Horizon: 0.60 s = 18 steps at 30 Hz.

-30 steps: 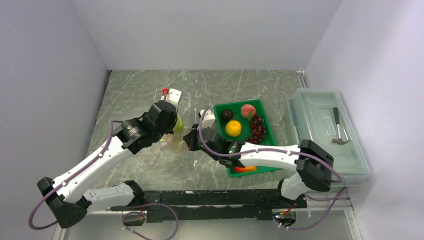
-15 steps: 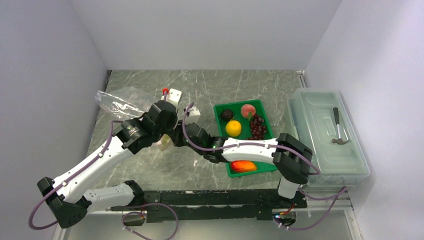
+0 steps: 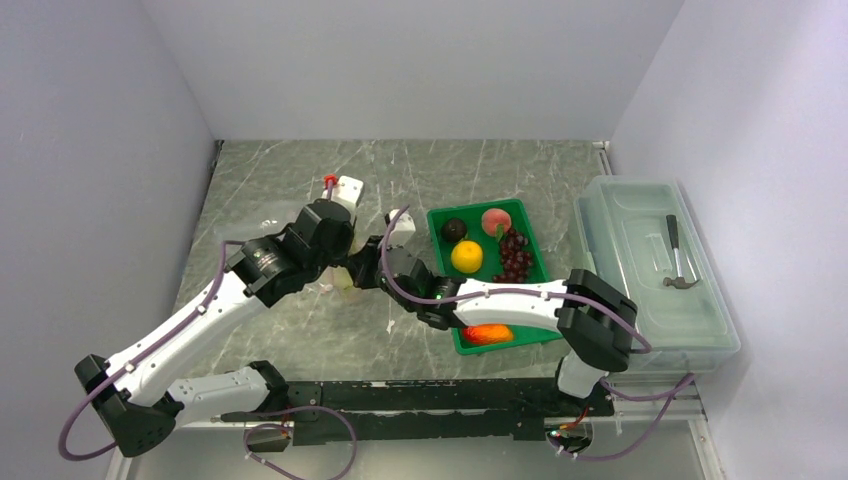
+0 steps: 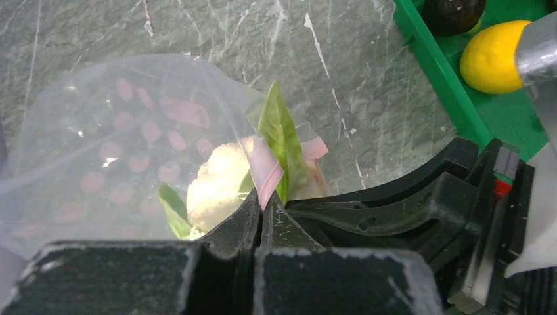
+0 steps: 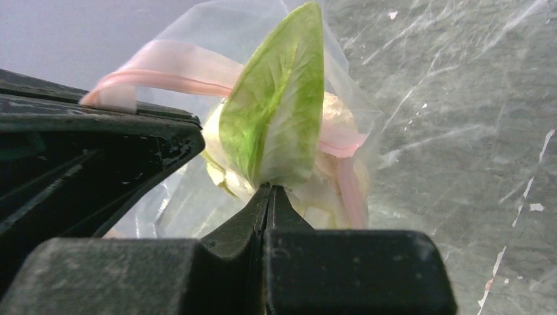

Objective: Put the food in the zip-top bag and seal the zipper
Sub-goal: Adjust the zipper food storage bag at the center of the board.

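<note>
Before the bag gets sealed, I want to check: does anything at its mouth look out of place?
Yes. The cauliflower sits in the mouth of the zip-top bag, one green leaf poking out past the zipper, which is bent and twisted around it. Sealing looks unlikely like this.

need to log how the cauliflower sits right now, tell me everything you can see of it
The cauliflower is a small toy, plastic by its look: a pale cream, knobbly body with glossy green pointed leaves, one standing upright. It sits at the mouth of the clear bag, with the pink zipper lying across it. The right end effector is shut on the upright leaf's base. The left end effector pinches the zipper right beside it. How far inside it is cannot be told.
</note>
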Available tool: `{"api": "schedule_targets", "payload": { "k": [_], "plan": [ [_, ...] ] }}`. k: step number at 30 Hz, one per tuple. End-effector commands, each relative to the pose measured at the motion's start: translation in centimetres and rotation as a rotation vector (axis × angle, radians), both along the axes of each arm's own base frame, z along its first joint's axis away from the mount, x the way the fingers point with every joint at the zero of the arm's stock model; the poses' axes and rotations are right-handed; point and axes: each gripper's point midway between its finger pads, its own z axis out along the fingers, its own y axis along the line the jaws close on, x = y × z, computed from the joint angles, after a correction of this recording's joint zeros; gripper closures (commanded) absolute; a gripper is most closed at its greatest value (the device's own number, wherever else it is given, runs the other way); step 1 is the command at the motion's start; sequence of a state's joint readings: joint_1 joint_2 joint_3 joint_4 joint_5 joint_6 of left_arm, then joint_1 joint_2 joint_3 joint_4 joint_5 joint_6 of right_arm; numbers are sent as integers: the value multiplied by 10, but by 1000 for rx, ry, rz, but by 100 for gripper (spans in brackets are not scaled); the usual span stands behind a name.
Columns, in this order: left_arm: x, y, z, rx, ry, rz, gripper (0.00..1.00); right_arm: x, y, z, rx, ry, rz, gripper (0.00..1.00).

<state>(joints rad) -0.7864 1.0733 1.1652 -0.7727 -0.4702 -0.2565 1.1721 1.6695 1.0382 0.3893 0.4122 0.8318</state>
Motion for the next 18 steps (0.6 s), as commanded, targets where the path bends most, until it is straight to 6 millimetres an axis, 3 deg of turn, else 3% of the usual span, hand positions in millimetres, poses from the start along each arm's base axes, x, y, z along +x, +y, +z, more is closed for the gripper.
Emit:
{"api": "schedule_targets", "payload": {
  "k": [1, 12, 18],
  "plan": [
    [3, -13, 12, -88, -20, -40, 100, 9, -2, 48, 129, -53, -44, 100],
    [3, -16, 16, -157, -13, -66, 100, 8, -9, 49, 2, -52, -39, 100],
    [6, -12, 15, -153, -7, -44, 100, 3, -33, 67, -2, -82, -55, 100]
  ]
}}
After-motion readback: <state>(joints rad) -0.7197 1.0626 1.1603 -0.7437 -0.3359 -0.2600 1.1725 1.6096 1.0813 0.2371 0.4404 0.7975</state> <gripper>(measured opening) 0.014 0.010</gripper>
